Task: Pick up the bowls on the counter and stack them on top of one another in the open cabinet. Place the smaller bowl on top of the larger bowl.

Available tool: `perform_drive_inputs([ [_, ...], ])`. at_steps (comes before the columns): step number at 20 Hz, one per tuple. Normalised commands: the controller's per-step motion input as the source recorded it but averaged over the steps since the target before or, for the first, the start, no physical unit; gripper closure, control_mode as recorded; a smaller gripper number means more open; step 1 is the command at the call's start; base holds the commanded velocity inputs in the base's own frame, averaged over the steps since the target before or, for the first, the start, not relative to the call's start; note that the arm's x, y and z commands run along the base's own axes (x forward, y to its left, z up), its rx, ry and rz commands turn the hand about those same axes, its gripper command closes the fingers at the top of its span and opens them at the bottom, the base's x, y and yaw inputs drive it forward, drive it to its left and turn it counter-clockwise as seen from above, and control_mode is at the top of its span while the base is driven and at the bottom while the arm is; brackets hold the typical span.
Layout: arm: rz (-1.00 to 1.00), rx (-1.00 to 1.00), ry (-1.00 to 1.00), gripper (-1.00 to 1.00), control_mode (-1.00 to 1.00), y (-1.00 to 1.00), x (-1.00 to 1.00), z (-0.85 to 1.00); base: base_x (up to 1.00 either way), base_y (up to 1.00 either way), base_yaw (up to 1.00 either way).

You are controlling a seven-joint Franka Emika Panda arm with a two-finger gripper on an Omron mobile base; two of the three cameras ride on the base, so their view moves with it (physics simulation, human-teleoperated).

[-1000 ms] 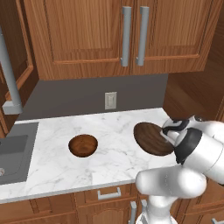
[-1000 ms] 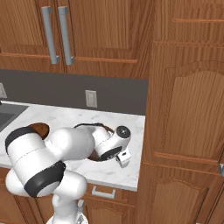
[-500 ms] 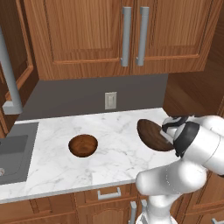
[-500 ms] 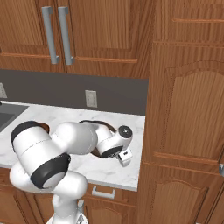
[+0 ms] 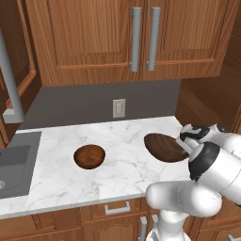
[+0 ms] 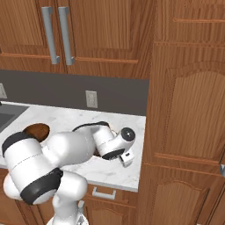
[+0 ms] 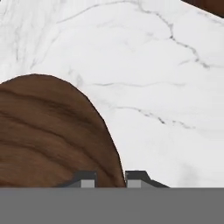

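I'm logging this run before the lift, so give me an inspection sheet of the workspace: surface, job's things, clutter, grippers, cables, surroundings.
Surface: white marble counter with grey veining, sink inset at its left end.
Job's things: larger bowl tilted, near the counter's right end; smaller bowl upright near the middle, apart from it.
Clutter: nothing seen.
Grippers: gripper closed on the larger bowl's rim, one finger inside and one outside.
Cables: nothing seen.
Surroundings: wall cabinets with grey bar handles above, wall outlet on the grey backsplash, tall wooden cabinet to the right.
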Motion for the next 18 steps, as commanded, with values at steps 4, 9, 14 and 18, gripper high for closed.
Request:
perform_drive_inputs([
  [4, -0.03, -0.01, -0.08, 1.0, -1.0, 0.08, -0.38, 0.22, 0.0, 0.0, 0.0],
  [9, -0.04, 0.0, -0.07, 1.0, -1.0, 0.07, -0.34, 0.29, 0.0, 0.0, 0.0],
  [14, -0.05, 0.0, -0.08, 1.0, -1.0, 0.06, -0.28, 0.33, 0.0, 0.0, 0.0],
  [18, -0.04, 0.0, -0.09, 1.0, -1.0, 0.01, -0.28, 0.39, 0.0, 0.0, 0.0],
])
